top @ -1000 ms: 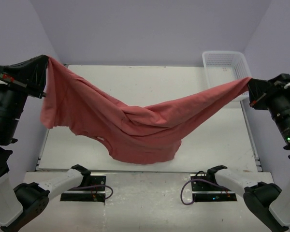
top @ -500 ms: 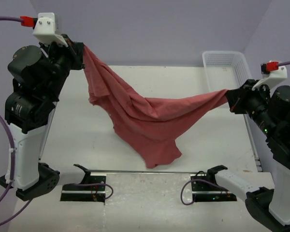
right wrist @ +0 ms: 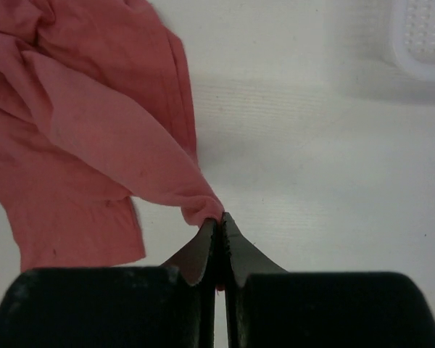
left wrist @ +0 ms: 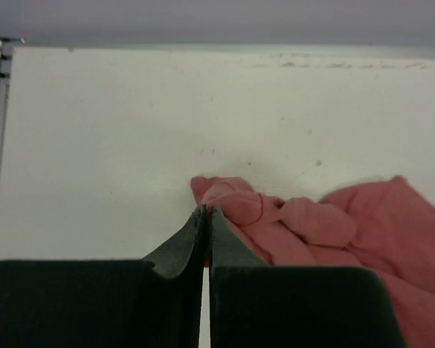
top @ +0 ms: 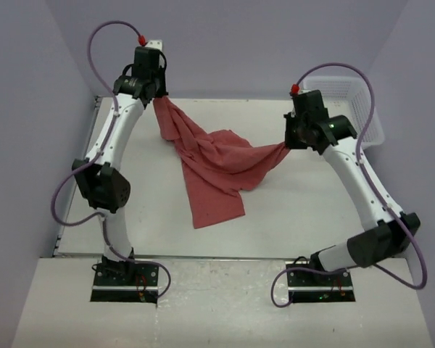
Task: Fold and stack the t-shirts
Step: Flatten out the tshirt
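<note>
Our left gripper [top: 157,96] has its jaws pressed together on a bunched edge of the brick-red t-shirt [top: 217,163]. In the left wrist view the two dark fingers [left wrist: 181,250] meet at their tips with only a hairline seam between them, and the cloth wads up right against those tips. Our right gripper [top: 288,143] is likewise closed, pinching a narrow twisted corner of the same shirt. In the right wrist view that corner tapers to a point just where the fingertips come together. Between the two grips the shirt stretches across the middle of the white table [top: 312,210], rumpled and creased along its upper edge. One long panel falls toward the near side, and its squared lower end appears to rest on the tabletop. We cannot tell from these views which part of the shirt either gripper holds. The left arm reaches to the far left part of the table and the right arm to the far right. Just beyond the right gripper, the white mesh basket [top: 370,119] sits in the far right corner, apart from the cloth.
</note>
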